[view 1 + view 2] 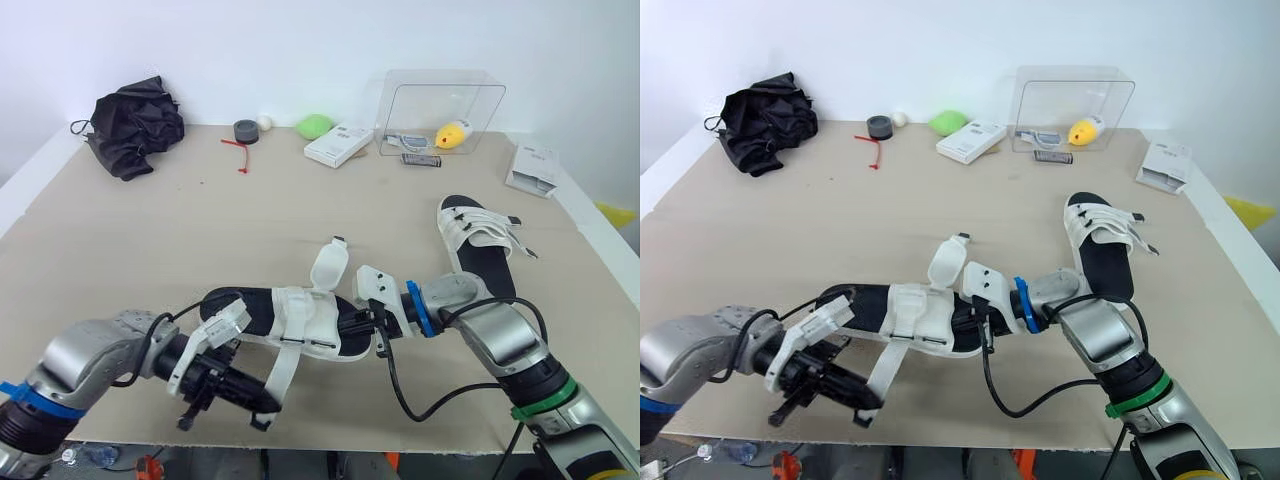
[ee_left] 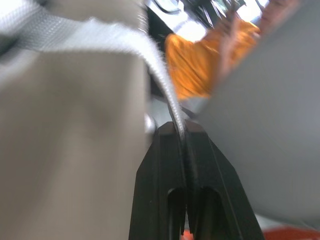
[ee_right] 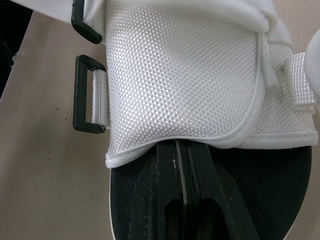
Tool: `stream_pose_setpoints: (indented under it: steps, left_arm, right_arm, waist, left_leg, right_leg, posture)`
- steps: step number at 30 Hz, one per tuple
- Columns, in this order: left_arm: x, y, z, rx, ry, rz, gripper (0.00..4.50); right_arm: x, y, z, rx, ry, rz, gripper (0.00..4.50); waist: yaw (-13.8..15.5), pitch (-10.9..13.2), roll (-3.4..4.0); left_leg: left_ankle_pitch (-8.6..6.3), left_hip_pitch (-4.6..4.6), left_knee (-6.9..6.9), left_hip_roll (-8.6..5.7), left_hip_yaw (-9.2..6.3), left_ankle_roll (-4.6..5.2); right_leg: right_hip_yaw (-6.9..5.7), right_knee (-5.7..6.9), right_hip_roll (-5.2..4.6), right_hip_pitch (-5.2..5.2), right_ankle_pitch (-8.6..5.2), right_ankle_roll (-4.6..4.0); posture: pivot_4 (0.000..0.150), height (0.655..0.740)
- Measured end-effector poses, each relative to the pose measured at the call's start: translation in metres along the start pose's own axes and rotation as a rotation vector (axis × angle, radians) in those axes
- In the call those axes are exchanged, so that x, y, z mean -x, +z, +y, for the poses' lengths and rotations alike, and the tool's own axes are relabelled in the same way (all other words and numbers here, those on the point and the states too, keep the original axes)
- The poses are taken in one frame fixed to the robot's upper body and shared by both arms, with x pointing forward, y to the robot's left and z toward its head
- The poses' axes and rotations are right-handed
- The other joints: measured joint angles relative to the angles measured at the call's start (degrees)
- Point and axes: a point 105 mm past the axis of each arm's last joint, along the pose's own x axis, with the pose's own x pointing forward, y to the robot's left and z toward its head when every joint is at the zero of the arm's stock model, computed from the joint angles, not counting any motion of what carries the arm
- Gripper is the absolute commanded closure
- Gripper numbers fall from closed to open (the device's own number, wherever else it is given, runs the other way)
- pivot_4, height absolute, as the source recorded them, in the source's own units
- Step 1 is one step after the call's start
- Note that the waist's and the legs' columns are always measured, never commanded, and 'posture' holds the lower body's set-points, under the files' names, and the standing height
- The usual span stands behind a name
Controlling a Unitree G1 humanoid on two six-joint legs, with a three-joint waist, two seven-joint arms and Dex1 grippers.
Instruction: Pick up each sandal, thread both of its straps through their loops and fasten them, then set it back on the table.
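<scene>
A black-soled sandal (image 1: 250,308) with a white upper (image 3: 190,75) lies along the table's near edge. One flap (image 1: 330,268) stands up loose. My right gripper (image 1: 365,325) is shut on the sandal's end, its fingers (image 3: 165,185) pinched just under the edge of the upper. Two black loops (image 3: 82,102) sit on the upper's side. A long white strap (image 1: 283,370) runs from the sandal toward the table edge. My left gripper (image 2: 181,129) is shut on this strap near its end (image 1: 262,408). A second sandal (image 1: 480,245) lies at the right with its straps laid across it.
Along the back stand a black bundle of cloth (image 1: 135,125), a tape roll (image 1: 246,131), a green object (image 1: 314,125), a white box (image 1: 338,145) and a clear case (image 1: 440,105) holding a yellow item (image 1: 453,133). A white booklet (image 1: 533,168) lies far right.
</scene>
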Motion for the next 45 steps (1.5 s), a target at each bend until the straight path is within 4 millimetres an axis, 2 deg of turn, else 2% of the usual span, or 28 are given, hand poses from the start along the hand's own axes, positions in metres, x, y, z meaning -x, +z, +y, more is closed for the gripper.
stream_pose_setpoints:
  steps: [2, 5, 8, 11, 13, 15, 18, 23, 27, 30, 33, 34, 35, 38, 39, 45]
  left_arm:
    - [0.002, 0.002, -0.006, 0.007, -0.014, 0.012, 4.45]
    - [0.013, 0.047, -0.008, 0.06, -0.061, -0.124, 4.45]
    - [0.015, 0.077, 0.009, 0.113, -0.043, -0.281, 4.45]
    - [0.012, 0.09, 0.031, 0.215, -0.015, -0.39, 4.45]
    - [0.01, 0.094, 0.048, 0.295, 0.028, -0.45, 4.45]
    - [0.009, 0.088, 0.066, 0.404, 0.086, -0.477, 4.45]
    - [0.013, 0.084, 0.082, 0.528, 0.116, -0.542, 4.45]
    - [0.02, 0.082, 0.103, 0.663, 0.143, -0.668, 4.45]
    - [0.019, 0.083, 0.105, 0.686, 0.147, -0.688, 4.45]
    - [0.018, 0.084, 0.104, 0.688, 0.149, -0.685, 3.61]
    - [0.017, 0.085, 0.105, 0.689, 0.149, -0.681, 2.21]
    - [0.017, 0.087, 0.104, 0.685, 0.15, -0.678, 1.91]
    - [0.017, 0.089, 0.104, 0.684, 0.149, -0.676, 1.41]
    - [0.017, 0.094, 0.104, 0.675, 0.141, -0.668, 0.27]
    - [0.017, 0.096, 0.105, 0.68, 0.143, -0.672, 0.05]
    - [0.022, 0.106, 0.118, 0.695, 0.201, -0.704, 0.05]
  right_arm:
    - [0.0, -0.001, 0.0, -0.004, 0.001, 0.0, 4.5]
    - [-0.001, -0.001, -0.002, -0.007, 0.004, 0.001, 4.5]
    - [-0.002, 0.001, -0.002, -0.004, 0.005, -0.008, 4.5]
    - [-0.002, 0.001, -0.002, -0.003, 0.011, -0.009, 4.5]
    - [-0.003, 0.001, -0.002, -0.003, 0.011, -0.009, 4.5]
    - [-0.003, 0.001, -0.002, -0.005, 0.009, -0.009, 4.5]
    - [-0.003, 0.0, -0.002, -0.007, 0.002, -0.009, 4.5]
    - [-0.003, -0.003, -0.002, -0.016, -0.011, -0.008, 4.5]
    - [-0.003, -0.003, -0.003, -0.018, -0.023, -0.007, 4.5]
    - [-0.003, -0.003, -0.002, -0.015, -0.023, -0.007, 4.5]
    - [-0.003, -0.002, -0.001, -0.011, -0.021, -0.008, 4.5]
    - [-0.003, -0.002, -0.001, -0.01, -0.02, -0.008, 4.5]
    - [-0.003, -0.002, -0.001, -0.009, -0.02, -0.008, 4.5]
    - [-0.003, -0.002, -0.001, -0.009, -0.02, -0.008, 4.5]
    - [-0.003, -0.002, -0.001, -0.009, -0.02, -0.007, 4.5]
    - [-0.003, -0.003, 0.001, -0.01, -0.018, -0.007, 4.5]
  waist:
    - [0.0, 0.0, 0.0]
    - [0.1, 0.0, -0.05]
    - [-0.1, 0.0, 0.0]
    - [-0.3, 0.0, -0.04]
    - [-0.3, 0.0, -0.04]
    - [-0.4, 0.0, -0.04]
    - [-0.3, 0.0, -0.05]
    - [-0.1, 0.0, -0.06]
    - [-0.2, 0.0, -0.06]
    - [-0.1, 0.0, -0.07]
    - [-0.1, 0.0, -0.07]
    - [-0.1, 0.0, -0.07]
    - [-0.1, 0.0, -0.07]
    - [-0.2, 0.0, -0.07]
    - [-0.1, 0.0, -0.07]
    - [-0.2, 0.0, -0.07]
  left_leg:
    - [0.0, 0.03, 0.01, 0.01, 0.0, 0.0]
    - [0.02, 0.05, 0.17, 0.02, -0.14, -0.01]
    - [0.02, 0.08, 0.15, 0.01, -0.15, 0.0]
    - [0.0, 0.03, 0.15, 0.03, -0.26, 0.01]
    - [0.0, 0.04, 0.15, 0.02, -0.29, 0.01]
    - [0.01, 0.05, 0.16, -0.02, -0.3, 0.0]
    - [0.07, 0.16, 0.21, -0.1, -0.37, -0.09]
    - [0.31, 0.67, 0.2, -0.15, -0.39, -0.45]
    - [0.39, 0.83, 0.2, -0.2, -0.38, -0.56]
    - [0.39, 0.83, 0.18, -0.22, -0.37, -0.58]
    - [0.38, 0.83, 0.13, -0.27, -0.37, -0.6]
    - [0.38, 0.82, 0.12, -0.29, -0.37, -0.6]
    - [0.38, 0.82, 0.11, -0.31, -0.37, -0.61]
    - [0.38, 0.82, 0.08, -0.33, -0.37, -0.61]
    - [0.38, 0.82, 0.08, -0.34, -0.38, -0.61]
    - [0.36, 0.81, -0.02, -0.37, -0.36, -0.64]
  right_leg:
    - [-0.02, 0.0, 0.01, 0.02, -0.02, 0.03]
    - [-0.21, 0.01, 0.18, 0.13, -0.09, 0.21]
    - [-0.13, 0.04, 0.19, 0.16, -0.09, 0.24]
    - [-0.18, 0.1, 0.14, 0.12, 0.04, 0.01]
    - [-0.2, 0.18, 0.07, 0.12, 0.11, -0.11]
    - [-0.2, 0.22, 0.01, 0.12, 0.12, -0.13]
    - [-0.28, 0.34, -0.09, 0.22, 0.12, -0.12]
    - [-0.27, 0.36, -0.11, 0.72, 0.05, 0.29]
    - [-0.23, 0.36, -0.11, 0.86, 0.05, 0.35]
    - [-0.2, 0.36, -0.1, 0.85, 0.05, 0.35]
    - [-0.2, 0.36, -0.08, 0.83, 0.01, 0.36]
    - [-0.2, 0.35, -0.08, 0.83, 0.01, 0.36]
    - [-0.2, 0.35, -0.08, 0.83, 0.0, 0.36]
    - [-0.19, 0.32, -0.09, 0.82, -0.01, 0.38]
    - [-0.2, 0.32, -0.1, 0.82, -0.01, 0.38]
    - [-0.18, 0.18, -0.1, 0.82, -0.02, 0.39]
  posture:
    - [0.15, 0.74]
    - [0.15, 0.74]
    - [0.15, 0.74]
    - [0.15, 0.74]
    - [0.15, 0.74]
    - [0.15, 0.74]
    - [0.15, 0.74]
    - [0.15, 0.74]
    - [0.15, 0.74]
    - [0.15, 0.74]
    - [0.15, 0.74]
    - [0.15, 0.74]
    - [0.15, 0.74]
    - [0.15, 0.74]
    - [0.15, 0.74]
    - [0.15, 0.74]
